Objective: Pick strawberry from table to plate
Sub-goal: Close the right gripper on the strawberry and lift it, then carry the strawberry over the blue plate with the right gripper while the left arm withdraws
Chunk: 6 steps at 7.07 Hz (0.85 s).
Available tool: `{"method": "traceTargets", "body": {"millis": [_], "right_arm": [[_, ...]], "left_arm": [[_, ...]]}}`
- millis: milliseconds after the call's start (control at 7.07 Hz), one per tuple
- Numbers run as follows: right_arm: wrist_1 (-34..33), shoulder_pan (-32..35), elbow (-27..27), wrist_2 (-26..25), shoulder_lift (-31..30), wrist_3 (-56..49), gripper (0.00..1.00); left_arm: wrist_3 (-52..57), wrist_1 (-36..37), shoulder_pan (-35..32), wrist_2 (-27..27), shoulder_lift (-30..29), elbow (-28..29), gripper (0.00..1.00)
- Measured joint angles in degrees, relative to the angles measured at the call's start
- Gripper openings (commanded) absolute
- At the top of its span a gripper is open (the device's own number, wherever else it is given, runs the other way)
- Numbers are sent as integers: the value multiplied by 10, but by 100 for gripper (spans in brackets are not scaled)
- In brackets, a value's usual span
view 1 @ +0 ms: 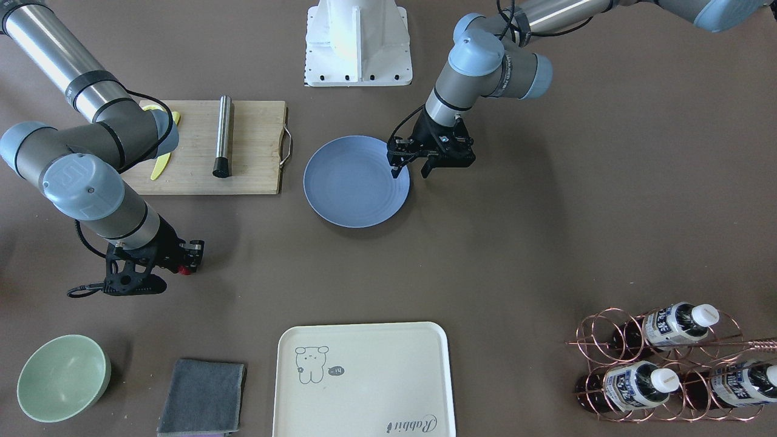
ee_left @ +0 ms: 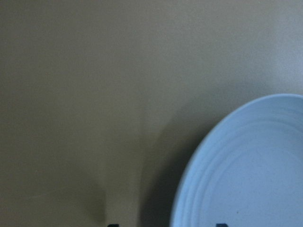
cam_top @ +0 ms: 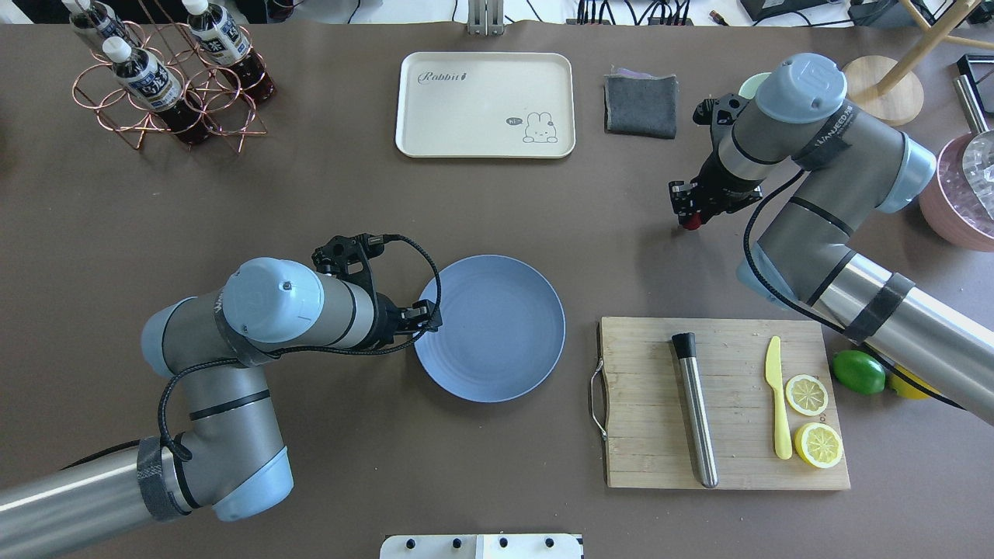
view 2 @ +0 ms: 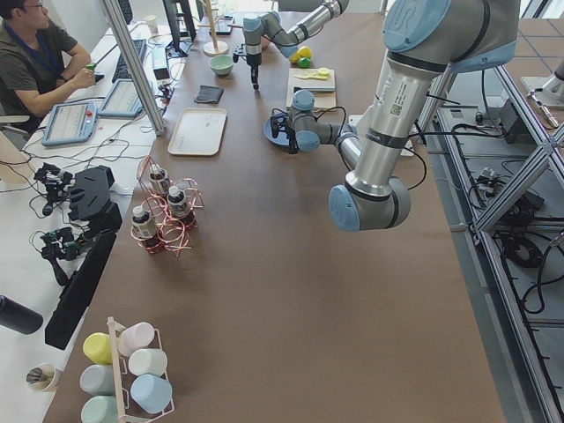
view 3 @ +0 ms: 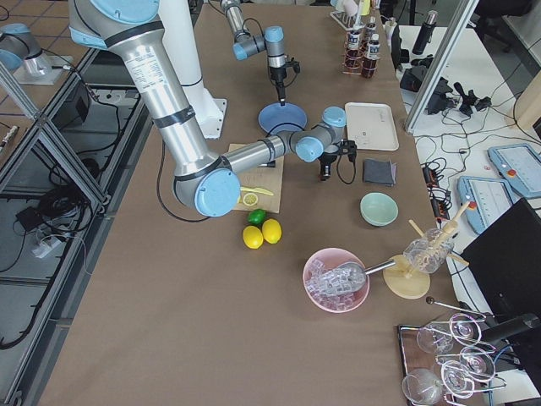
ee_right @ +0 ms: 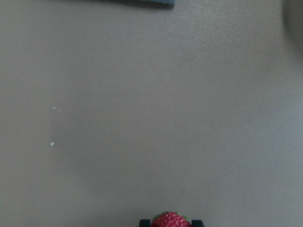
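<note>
Two things for you: right pincer (cam_top: pixel 688 220) clamps the strawberry (ee_right: pixel 170 220), well apart from the plate (view 1: pixel 355 185); left pincer (view 1: pixel 411 172) gapes empty at its rim.

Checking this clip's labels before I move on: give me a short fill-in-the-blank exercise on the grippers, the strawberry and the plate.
1. The right gripper has its fingers shut on the ___.
2. The plate is ___: nothing lies on it.
3. The left gripper, fingers open, hangs at the rim of the ___.
Missing words: strawberry; empty; plate.
</note>
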Motion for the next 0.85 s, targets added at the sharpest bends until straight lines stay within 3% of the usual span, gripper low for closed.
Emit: {"method": "traceTargets", "body": {"millis": [425, 566, 849], "right_arm": [[-41, -19, 100, 0, 5, 59, 0], [-50, -46, 136, -8, 12, 111, 0], [-55, -121, 157, -61, 49, 204, 0]], "left_arm": [[12, 0, -29, -4, 24, -19, 75], [48, 0, -60, -22, 52, -37, 75], [163, 0, -142, -89, 105, -51, 75]]}}
